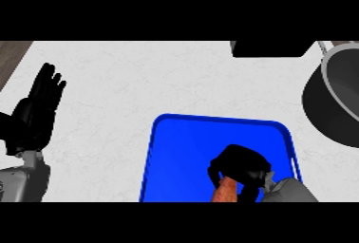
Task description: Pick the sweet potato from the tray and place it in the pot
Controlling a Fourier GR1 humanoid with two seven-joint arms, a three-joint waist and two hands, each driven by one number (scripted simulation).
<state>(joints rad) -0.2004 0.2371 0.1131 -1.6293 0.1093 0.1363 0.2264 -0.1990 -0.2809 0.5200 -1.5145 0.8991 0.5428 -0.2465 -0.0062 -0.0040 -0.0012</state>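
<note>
A: Orange sweet potato (226, 191) on blue tray (210, 142), near edge, under right hand (240, 166), fingers curled round its upper end.

B: Probably stiff, moderately heavy, rough-skinned; best gripped mid-body. Status of left hand (42, 102)?

A: Resting at left, fingers straight. Pot (336, 102) well apart, upper right.

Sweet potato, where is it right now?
Head view, lower right: the sweet potato is over the blue tray, with the right hand curled round its upper end. The pot sits farther up at the right edge.
</note>
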